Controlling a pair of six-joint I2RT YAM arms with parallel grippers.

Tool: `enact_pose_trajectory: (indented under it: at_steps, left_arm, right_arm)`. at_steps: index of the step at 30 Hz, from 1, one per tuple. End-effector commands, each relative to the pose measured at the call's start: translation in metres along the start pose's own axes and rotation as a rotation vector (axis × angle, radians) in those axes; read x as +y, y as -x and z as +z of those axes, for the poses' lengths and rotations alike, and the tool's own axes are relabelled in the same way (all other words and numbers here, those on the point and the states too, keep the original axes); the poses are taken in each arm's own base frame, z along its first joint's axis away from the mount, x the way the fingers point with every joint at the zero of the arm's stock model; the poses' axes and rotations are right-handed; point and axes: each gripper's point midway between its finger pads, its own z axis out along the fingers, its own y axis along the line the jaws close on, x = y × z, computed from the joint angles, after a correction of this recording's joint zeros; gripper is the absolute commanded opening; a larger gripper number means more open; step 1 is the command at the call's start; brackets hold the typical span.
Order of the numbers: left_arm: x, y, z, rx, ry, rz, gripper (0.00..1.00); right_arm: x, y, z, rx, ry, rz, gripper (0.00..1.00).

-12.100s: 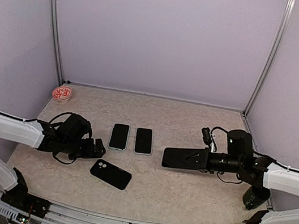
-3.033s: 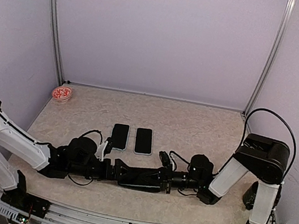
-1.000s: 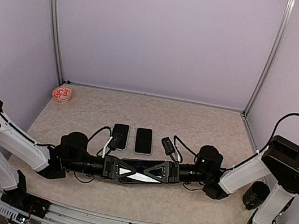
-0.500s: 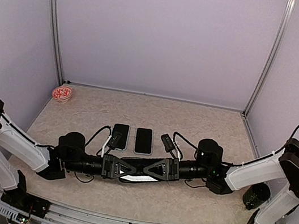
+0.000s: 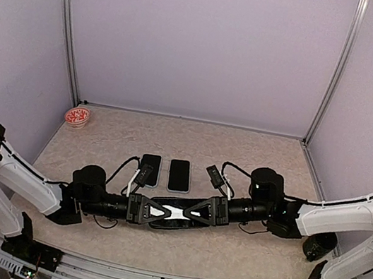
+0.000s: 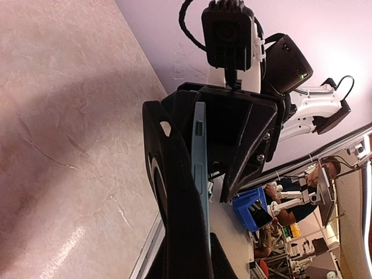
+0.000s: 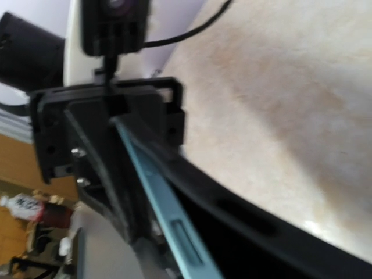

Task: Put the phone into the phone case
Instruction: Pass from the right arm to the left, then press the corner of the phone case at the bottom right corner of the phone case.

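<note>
lavender walls (image 5: 203, 42) are closing in a beige, marbled table (image 5: 255, 158). both arms are reaching in from the sides and meeting nose to nose near the front middle of the table.

left gripper (image 5: 148, 211) is clamping tight on the phone case (image 6: 174, 192), a black shell standing on edge. its curved back is showing a cut-out in the left wrist view. the phone (image 6: 199, 168), teal-edged, is lying flat against the case's open side, with its side buttons facing the lens. cannot tell if it is seated all the way. phone and case are spanning the gap between the two grippers, well above the table.

right gripper (image 5: 197, 211) is sitting at the far end of the phone, a finger on either side. cannot tell whether it is pinching or standing loose. right wrist view is blurring, giving only the teal edge and black case running toward the left gripper.

a spare phone (image 5: 149, 170) and a second spare phone (image 5: 179, 175) are lying flat side by side just behind the grippers. a small red-and-white dish (image 5: 76, 116) is sitting in the far left corner.
</note>
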Motion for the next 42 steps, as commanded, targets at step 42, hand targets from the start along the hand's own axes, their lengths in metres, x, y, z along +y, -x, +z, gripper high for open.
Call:
enact_pose_trajectory:
  at_steps: [42]
  left_arm:
    - [-0.087,0.009,-0.007,0.043,-0.257,0.290,0.00]
  right_arm:
    - [0.067,-0.028,-0.051,0.054,0.328,-0.199,0.43]
